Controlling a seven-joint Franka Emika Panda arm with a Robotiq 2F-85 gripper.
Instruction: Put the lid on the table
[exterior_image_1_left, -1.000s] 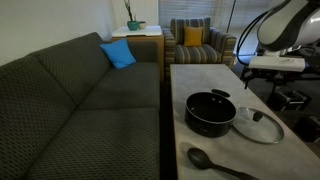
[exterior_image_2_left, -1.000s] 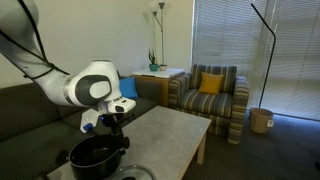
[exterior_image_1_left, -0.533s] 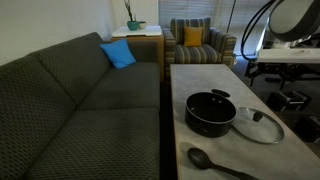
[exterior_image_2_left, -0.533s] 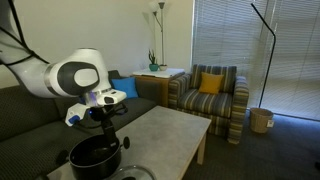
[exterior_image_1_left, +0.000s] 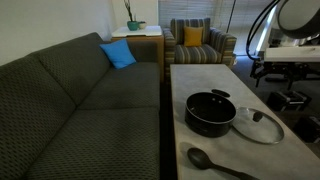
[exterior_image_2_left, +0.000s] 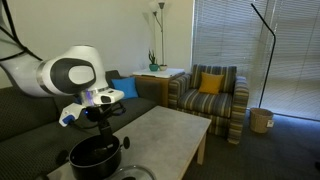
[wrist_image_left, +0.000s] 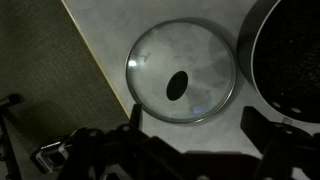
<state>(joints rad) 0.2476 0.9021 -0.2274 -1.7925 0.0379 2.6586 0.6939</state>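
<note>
The clear glass lid with a dark centre knob lies flat on the light grey table, beside the black pot. In the wrist view my gripper is open and empty, its two dark fingers above the lid's near edge, not touching it. In an exterior view the lid rests on the table next to the pot. In an exterior view the gripper hangs over the lid's edge.
A black spoon lies on the table near its front end. A dark grey sofa runs along one long side of the table. A striped armchair and a wooden side table with a plant stand beyond it.
The arm has risen and swung a little away above the table. The lid and pot have not moved.
</note>
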